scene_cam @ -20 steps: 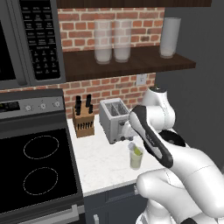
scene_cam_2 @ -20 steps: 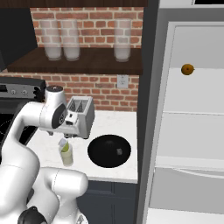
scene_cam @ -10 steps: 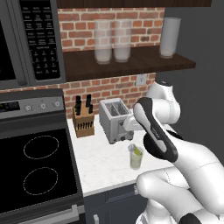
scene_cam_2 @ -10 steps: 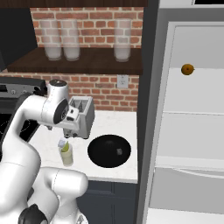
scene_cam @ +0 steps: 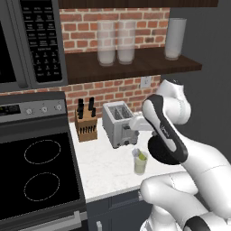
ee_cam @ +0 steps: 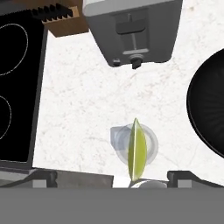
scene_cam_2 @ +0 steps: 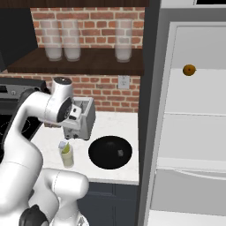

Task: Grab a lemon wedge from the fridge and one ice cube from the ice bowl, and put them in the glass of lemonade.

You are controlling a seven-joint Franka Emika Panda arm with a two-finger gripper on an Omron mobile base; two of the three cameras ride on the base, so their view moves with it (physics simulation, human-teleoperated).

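Observation:
The glass of lemonade (scene_cam: 140, 164) (scene_cam_2: 67, 157) (ee_cam: 148, 139) stands on the white counter in front of the toaster. A yellow-green lemon wedge (scene_cam: 143, 157) (scene_cam_2: 66, 149) (ee_cam: 137, 148) sticks up in it, and a pale ice cube (ee_cam: 118, 136) (scene_cam_2: 63, 145) sits at its rim. My gripper (ee_cam: 116, 176) (scene_cam: 129, 140) (scene_cam_2: 70, 131) hangs open straight above the glass, fingers spread wide and holding nothing. Right of the glass lies the black ice bowl (scene_cam_2: 103, 154) (ee_cam: 208, 109) with one small cube (scene_cam_2: 120, 152) in it. The fridge (scene_cam_2: 194, 114) stands open at the right.
A silver toaster (scene_cam: 118, 122) (scene_cam_2: 81, 115) (ee_cam: 133, 26) sits just behind the glass, a knife block (scene_cam: 85, 125) to its left, then the black stove top (scene_cam: 38, 167). An orange-brown ball (scene_cam_2: 189, 69) rests on an upper fridge shelf. Tall frosted glasses (scene_cam: 116, 41) stand on the wall shelf.
My hand has lifted a little away from the glass and drawn back toward the toaster. The glass, wedge and cube have stayed put.

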